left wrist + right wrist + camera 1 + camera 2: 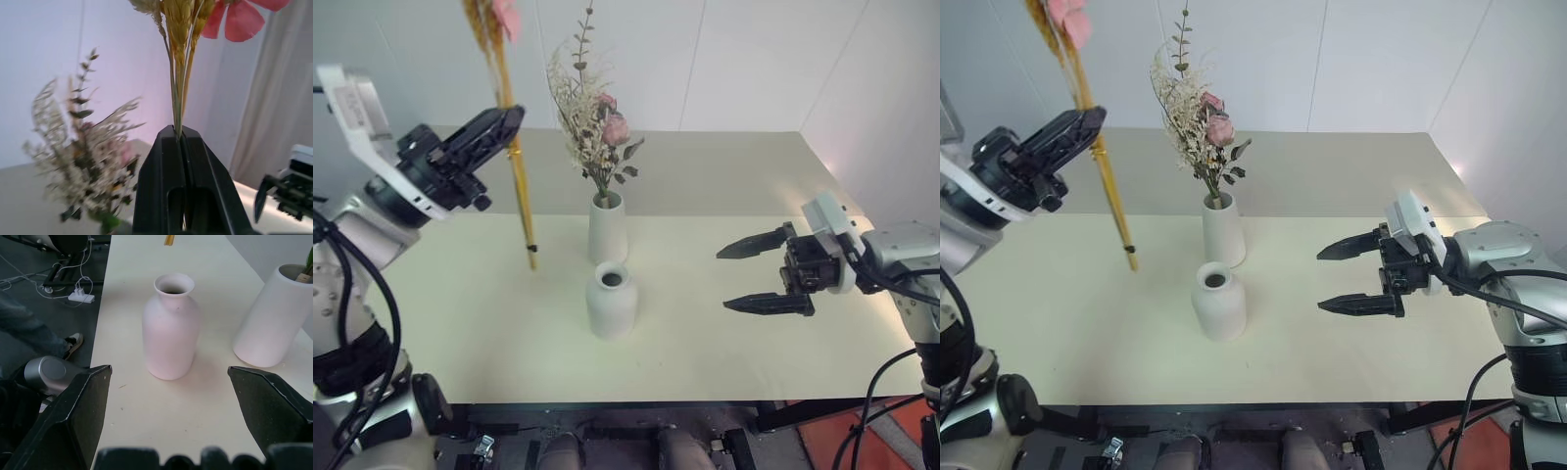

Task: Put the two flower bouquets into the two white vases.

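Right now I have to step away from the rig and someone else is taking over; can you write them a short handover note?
Left gripper: shut on the slim golden-yellow wheat-like bunch with pink flowers, held upright above the cream table, stem ends hanging left of both vases.
Right gripper: open, holding nothing, right of the vases.
Done: the bushy bunch of green leaves, cream sprigs and pink roses stands in the taller slim white ceramic vase.
Left: lower the wheat-like bunch into the shorter round narrow-necked white vase, which stands empty just in front of the taller one.
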Motion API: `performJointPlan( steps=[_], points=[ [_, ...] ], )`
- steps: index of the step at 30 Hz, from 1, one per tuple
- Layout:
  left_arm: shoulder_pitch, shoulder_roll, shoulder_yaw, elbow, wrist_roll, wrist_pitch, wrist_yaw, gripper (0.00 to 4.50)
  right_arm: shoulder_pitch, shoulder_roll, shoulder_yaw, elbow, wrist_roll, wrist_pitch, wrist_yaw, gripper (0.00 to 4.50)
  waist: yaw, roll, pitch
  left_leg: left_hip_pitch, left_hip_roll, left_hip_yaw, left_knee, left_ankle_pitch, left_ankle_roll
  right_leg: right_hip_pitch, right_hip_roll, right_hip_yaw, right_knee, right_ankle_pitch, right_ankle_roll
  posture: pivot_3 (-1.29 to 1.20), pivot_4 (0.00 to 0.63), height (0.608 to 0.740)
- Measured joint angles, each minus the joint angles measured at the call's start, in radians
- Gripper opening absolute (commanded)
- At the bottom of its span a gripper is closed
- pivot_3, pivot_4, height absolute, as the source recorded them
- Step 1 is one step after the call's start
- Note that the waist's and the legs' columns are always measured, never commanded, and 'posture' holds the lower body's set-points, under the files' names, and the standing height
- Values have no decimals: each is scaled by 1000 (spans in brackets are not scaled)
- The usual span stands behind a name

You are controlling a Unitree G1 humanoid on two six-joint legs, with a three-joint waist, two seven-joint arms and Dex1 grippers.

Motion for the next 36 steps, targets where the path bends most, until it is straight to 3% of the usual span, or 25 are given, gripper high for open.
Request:
performJointPlan(
  steps=[8,21,25,32,36],
  points=[
    [-76,-111,-181,83,7,-118,-54,42,20,-1,-19,-23,11,3,-25,4500,-1,0,0,0,0,0,0,0,0,0,0,0,0,0,0,0,150,740],
    [4,-137,-351,97,89,-168,-154,42,62,-16,-65,-69,39,23,-58,4500,-2,0,0,0,-1,-1,1,0,0,0,0,1,0,0,0,0,150,740],
    [47,-108,-372,94,124,-168,-170,935,68,-18,-69,-71,39,27,-61,4500,-2,0,0,0,-1,-1,1,0,0,0,0,1,0,0,0,0,150,740],
    [152,-47,-360,30,111,-153,-175,3212,71,-18,-69,-75,39,33,-63,4500,-2,0,0,0,0,-1,0,0,0,0,0,0,0,0,0,0,150,740],
    [350,48,-298,-90,85,-132,-164,4467,74,-20,-69,-77,38,34,-61,4500,-9,0,0,1,0,-1,0,0,0,0,0,1,0,0,0,0,150,740]
  ],
)
